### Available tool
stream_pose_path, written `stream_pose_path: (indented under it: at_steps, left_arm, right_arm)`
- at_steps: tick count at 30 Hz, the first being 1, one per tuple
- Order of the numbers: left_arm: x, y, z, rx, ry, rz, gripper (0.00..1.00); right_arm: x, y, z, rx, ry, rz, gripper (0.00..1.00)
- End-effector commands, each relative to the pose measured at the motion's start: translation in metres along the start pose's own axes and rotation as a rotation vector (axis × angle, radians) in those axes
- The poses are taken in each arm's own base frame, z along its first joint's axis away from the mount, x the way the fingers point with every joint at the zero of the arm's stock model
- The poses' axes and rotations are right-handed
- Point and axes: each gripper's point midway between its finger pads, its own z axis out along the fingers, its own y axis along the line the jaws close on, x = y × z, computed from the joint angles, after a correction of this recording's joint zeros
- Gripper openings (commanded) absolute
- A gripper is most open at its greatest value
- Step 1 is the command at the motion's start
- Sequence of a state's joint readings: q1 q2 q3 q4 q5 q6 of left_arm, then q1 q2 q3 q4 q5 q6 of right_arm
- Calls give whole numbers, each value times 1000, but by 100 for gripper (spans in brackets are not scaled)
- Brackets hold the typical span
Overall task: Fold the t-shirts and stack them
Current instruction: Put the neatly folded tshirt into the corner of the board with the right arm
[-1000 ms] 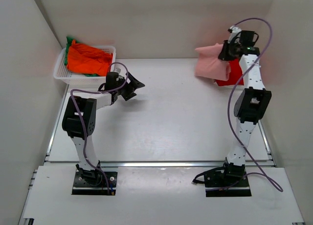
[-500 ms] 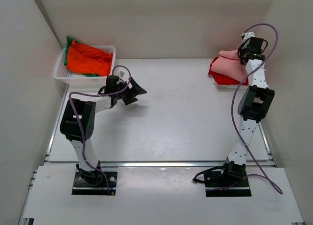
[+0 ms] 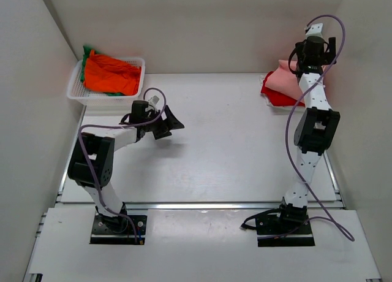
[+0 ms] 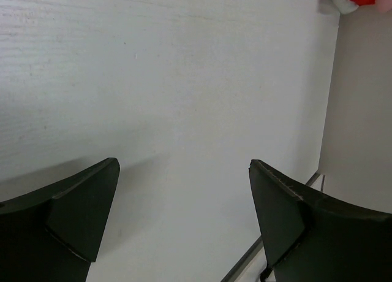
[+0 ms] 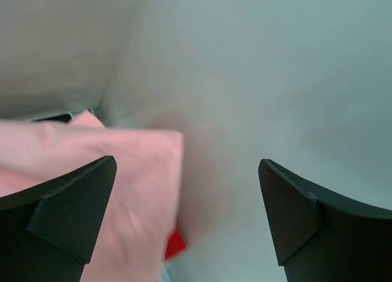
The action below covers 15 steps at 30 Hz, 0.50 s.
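shirts number five, in two lots, of three and two. at the far right corner of the bench (image 3: 226,147) the salmon-pink t-shirt (image 3: 286,75) lies on the red t-shirt (image 3: 277,98) and a white one. the red edge shows along the near and left sides, and the pile sits close to the right wall. at the far left corner, against the left wall, stands one white basket (image 3: 76,93). in it the orange t-shirt (image 3: 110,75) is heaped over the green t-shirt (image 3: 86,52), which peeks out at the far rim. a wide stretch of white bench separates the two lots.

two arms, one hand each. the right hand (image 5: 187,161) is up over the pink shirt near the back wall, fingers wide apart with nothing between them. the left hand (image 4: 184,164) hovers over bare bench on the near side of the basket, fingers likewise wide apart and gripping nothing.
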State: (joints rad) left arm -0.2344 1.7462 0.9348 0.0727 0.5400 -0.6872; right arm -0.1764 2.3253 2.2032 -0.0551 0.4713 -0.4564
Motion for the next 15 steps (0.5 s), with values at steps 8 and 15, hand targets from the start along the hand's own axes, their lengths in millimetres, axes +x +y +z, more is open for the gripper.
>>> stream_pose_path:
  at_steps: [8,15]
  left_arm:
    - [29,-27,-62,-9,92,197,99]
    - [68,-32,-111,-76,71,344,99]
  right_arm:
    - [-29,47,-229,-275,63,53,99]
    - [87,112,-365,-548,314,19,99]
